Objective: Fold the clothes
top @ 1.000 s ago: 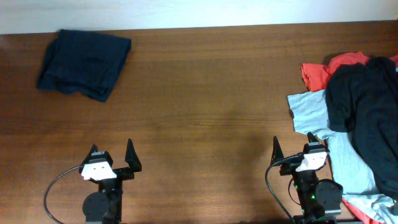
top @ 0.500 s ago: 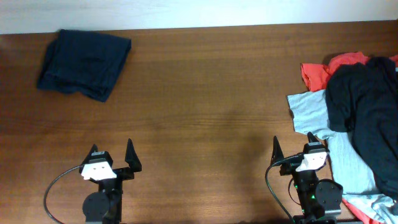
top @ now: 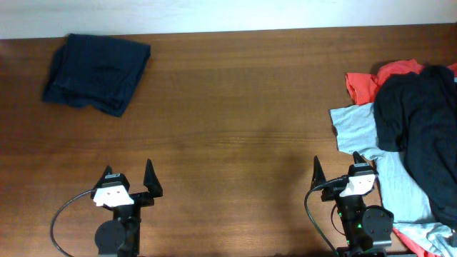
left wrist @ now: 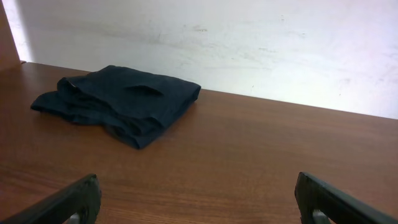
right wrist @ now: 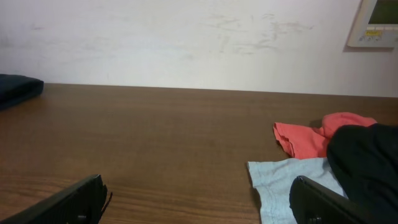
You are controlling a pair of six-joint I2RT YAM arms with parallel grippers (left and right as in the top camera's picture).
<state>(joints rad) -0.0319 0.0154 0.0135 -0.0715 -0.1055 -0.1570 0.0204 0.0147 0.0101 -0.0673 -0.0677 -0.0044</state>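
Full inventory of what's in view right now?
navy shirt: 1, dark navy, folded, far left of table
black shirt: 1, black, top of the heap at right edge
blue shirt: 1, light blue-grey, under the black one
red shirt: 1, red-orange, far side of the heap
table: 1, brown wood
wall panel: 1, white, right wrist view
left gripper: 1, black, near edge, jaws open, empty
right gripper: 1, black, near edge beside the heap, jaws open, empty
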